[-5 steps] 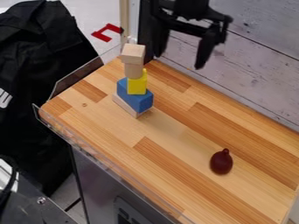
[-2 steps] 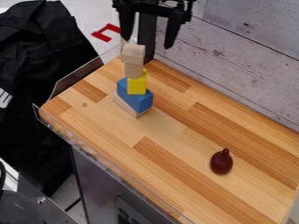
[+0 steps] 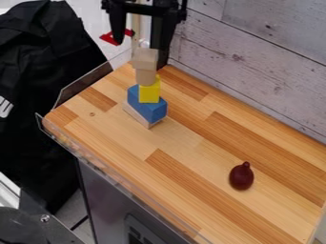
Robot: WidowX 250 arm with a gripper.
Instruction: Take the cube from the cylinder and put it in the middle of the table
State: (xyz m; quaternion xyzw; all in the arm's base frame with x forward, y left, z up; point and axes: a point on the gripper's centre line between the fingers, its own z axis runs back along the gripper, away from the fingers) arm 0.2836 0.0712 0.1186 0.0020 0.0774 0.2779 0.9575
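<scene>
Camera view. Change: the hand (image 3: 141, 44) has travelled from the upper right toward the left of the view over the last two frames, and its fingers now straddle the column of space just above and apparently behind the stack. Spread about the same as earlier: wide, nothing between the fingers. The cube (image 3: 145, 57) has not moved. It sits on top of the upright cylinder (image 3: 145, 77), which rests on a yellow block (image 3: 149, 94), then a blue block (image 3: 150, 107), then a pale wooden piece (image 3: 136, 116) on the surface (image 3: 117, 136). The dark red egg-shaped object (image 3: 241, 176) has kept its place, well apart from the stack.

Interpretation: sideways alignment phase, pick not yet made. Hand roughly in line with the cube from this angle; offset in depth cannot be told. Next step, judged: settle over the cube, lower with the fingers either side, close on the cube alone. Risk: a finger catching the cube or cylinder on the way down would topple the column. Lift should be straight up before carrying to mid-surface; the egg-shaped object is worth avoiding at set-down.

Markings: white print on the black cloth (image 3: 47, 71) at left; pale characters on the dark panel (image 3: 135, 237) at the lower edge. Neither transcribed.
</scene>
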